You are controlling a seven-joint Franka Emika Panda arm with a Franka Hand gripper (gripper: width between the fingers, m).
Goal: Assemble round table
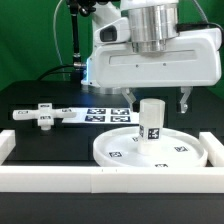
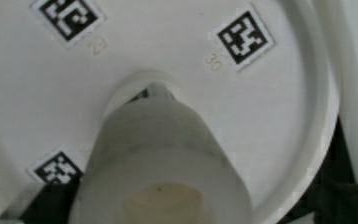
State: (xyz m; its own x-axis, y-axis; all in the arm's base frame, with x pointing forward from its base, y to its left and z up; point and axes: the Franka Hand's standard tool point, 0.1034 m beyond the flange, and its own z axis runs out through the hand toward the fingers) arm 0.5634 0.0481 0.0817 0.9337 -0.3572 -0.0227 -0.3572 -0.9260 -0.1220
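Black table, my open gripper straddles the short white plastic leg upright on the rimmed white round disc, so a lopsided squeeze could tip it.

I am looking at a green backdrop that is filling the exterior view from nine o'clock up to about eleven. A thin pale cable is hanging in front of it near eleven. A black bench is lying below, taking the light evenly and throwing almost no glare. The marker board is lying flat near the centre. A white border rail is running across at six o'clock, with its side pieces turning up at three and nine. Bright, soft light is washing the white surfaces.
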